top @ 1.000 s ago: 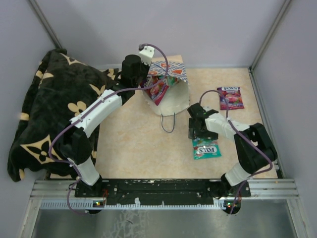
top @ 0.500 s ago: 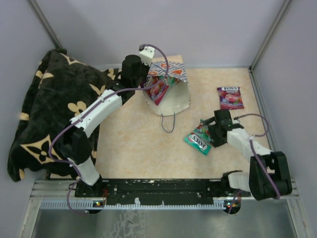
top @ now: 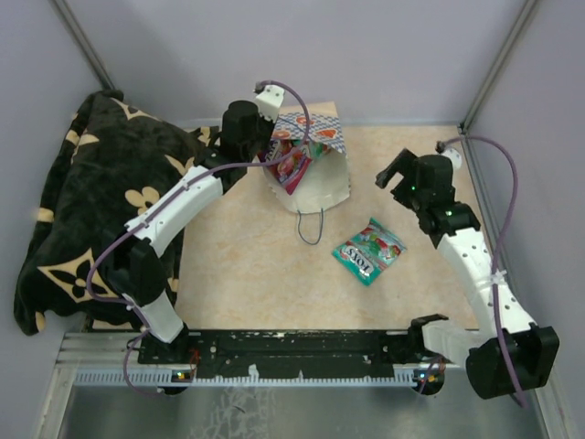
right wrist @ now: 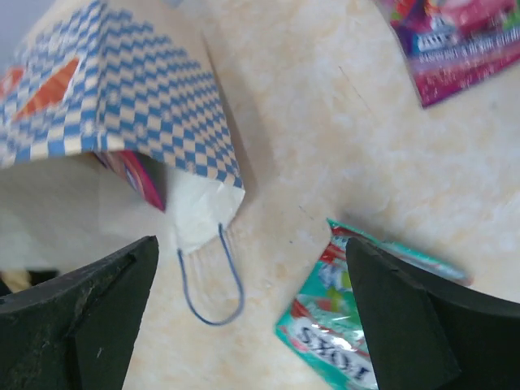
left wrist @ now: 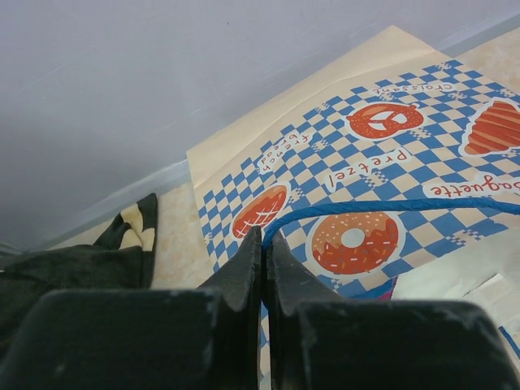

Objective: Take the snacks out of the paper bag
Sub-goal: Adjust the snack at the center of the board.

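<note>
The paper bag [top: 315, 183] lies on its side with its mouth toward the front, checkered band up [left wrist: 382, 154] [right wrist: 122, 89]. My left gripper [top: 266, 157] [left wrist: 265, 237] is shut on the bag's blue string handle [left wrist: 390, 208]. A pink snack [top: 292, 166] [right wrist: 136, 177] shows in the bag's mouth. A teal snack [top: 368, 251] [right wrist: 349, 333] lies flat on the table. My right gripper [top: 395, 179] [right wrist: 251, 242] hangs open and empty above the table to the right of the bag. A purple snack [right wrist: 455, 41] lies farther right; the right arm hides it in the top view.
A black floral blanket [top: 91, 201] [left wrist: 73, 264] is heaped along the left side. The bag's second handle loop [top: 311, 229] [right wrist: 213, 284] lies on the table in front of the bag. Walls close in the back and right.
My right gripper has left the teal snack on the table, turned a little, and has swung up and away toward the far right. The left gripper and bag have not moved.
</note>
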